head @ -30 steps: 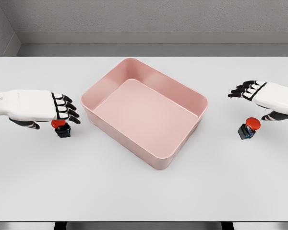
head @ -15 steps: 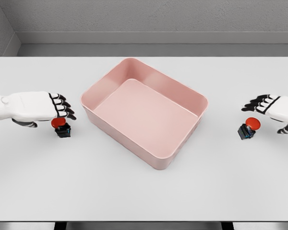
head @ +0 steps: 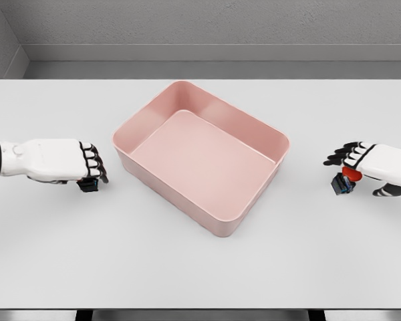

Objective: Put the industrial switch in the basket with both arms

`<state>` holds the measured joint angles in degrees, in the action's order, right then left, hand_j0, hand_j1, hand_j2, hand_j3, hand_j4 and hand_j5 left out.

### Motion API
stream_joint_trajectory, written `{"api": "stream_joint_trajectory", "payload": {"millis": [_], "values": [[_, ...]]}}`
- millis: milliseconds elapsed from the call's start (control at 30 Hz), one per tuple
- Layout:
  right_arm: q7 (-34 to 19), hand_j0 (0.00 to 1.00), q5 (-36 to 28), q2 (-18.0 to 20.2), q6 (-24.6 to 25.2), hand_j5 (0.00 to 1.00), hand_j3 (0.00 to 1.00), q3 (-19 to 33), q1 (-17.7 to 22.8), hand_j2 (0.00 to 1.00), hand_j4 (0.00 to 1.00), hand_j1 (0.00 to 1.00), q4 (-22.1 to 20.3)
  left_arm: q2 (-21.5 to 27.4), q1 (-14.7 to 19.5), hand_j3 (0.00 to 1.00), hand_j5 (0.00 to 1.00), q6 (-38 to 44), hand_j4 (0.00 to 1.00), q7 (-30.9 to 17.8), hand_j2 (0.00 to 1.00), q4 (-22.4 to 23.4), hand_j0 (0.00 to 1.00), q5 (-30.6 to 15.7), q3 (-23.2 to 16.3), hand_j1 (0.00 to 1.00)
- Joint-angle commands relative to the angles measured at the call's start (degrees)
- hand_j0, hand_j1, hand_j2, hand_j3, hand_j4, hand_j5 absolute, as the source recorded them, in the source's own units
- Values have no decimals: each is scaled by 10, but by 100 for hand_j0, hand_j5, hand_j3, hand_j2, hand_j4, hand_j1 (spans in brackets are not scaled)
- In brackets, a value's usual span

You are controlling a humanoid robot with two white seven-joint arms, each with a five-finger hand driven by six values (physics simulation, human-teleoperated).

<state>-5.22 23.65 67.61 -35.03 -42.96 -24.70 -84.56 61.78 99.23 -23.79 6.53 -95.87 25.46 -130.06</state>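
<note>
Two industrial switches with black bases and red buttons stand on the white table, one on each side of the pink basket. My left hand has come down on the left switch. Its fingers curl over the red button and only the black base shows under them. My right hand lies over the right switch. Its fingers are spread above the button and its thumb sits lower right, so it is not closed on the switch. The basket holds nothing.
The basket sits at an angle in the middle of the table, with its tall walls between the two hands. Bare table lies in front of it and to both sides. A grey wall runs behind the far edge.
Both hands have dropped lower onto their switches. The left fingers have curled over the left button, hiding it. The right hand has slid left over the right switch.
</note>
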Motion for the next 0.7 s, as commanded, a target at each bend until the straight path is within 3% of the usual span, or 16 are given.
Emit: {"api": "stream_joint_trajectory", "payload": {"millis": [0,67,100,400,467,667], "values": [[0,100,-4,-8,0,100,100,1,0,100,100,100,-1,-3,-1,80,80,8,80,1,80,1,80,-1,1,80],[-1,100,-3,-25,0,100,100,5,-4,100,100,100,1,-3,-2,80,80,8,80,1,80,1,80,0,1,80],[-3,100,-3,-25,0,100,100,34,0,100,100,100,3,-3,-7,80,80,8,80,1,80,1,80,8,1,80],[-6,100,1,-43,0,100,100,35,12,100,100,100,2,-3,-18,79,79,25,79,0,79,1,79,11,1,79],[-6,100,1,-44,0,100,100,35,13,100,100,100,1,-3,-22,67,67,25,67,0,67,1,67,21,1,67],[-7,100,2,-39,0,100,100,35,24,100,100,100,-3,-3,-23,57,57,24,57,0,57,0,57,23,1,57]]}}
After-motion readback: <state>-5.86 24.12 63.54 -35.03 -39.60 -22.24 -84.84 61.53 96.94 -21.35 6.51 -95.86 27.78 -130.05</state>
